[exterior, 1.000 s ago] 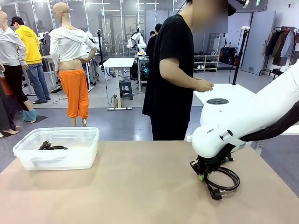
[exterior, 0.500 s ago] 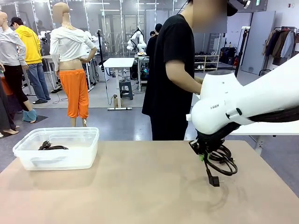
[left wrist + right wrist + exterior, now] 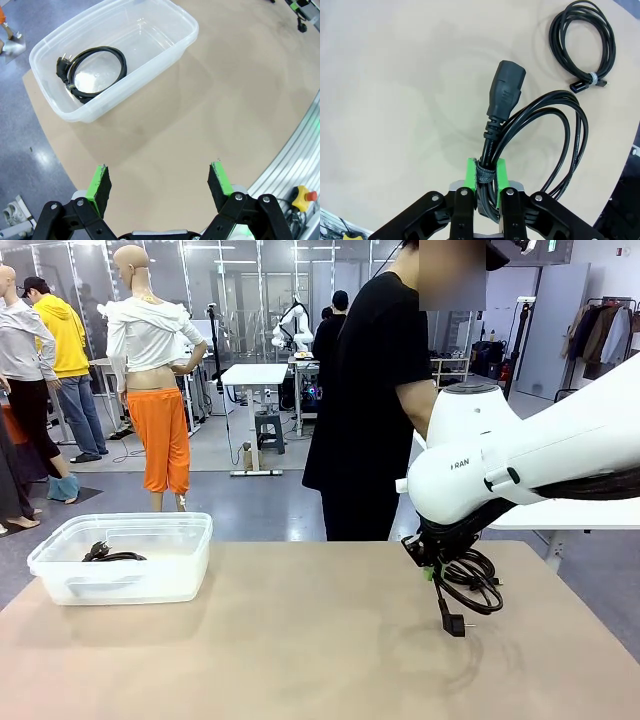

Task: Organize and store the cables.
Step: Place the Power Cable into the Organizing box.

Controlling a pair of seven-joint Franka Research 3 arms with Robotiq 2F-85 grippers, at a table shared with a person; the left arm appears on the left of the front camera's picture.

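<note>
Coiled power cable (image 3: 506, 95) clamped in my right jaws, hanging above the table (image 3: 250, 640); my left jaws spread wide, empty.

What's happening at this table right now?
The right gripper is shut on a coiled black power cable, holding it above the table with a plug dangling. A second cable already lies in the clear bin, and a third coil sits on the table. The left gripper hangs open near the bin. A person stands at the far side.
</note>
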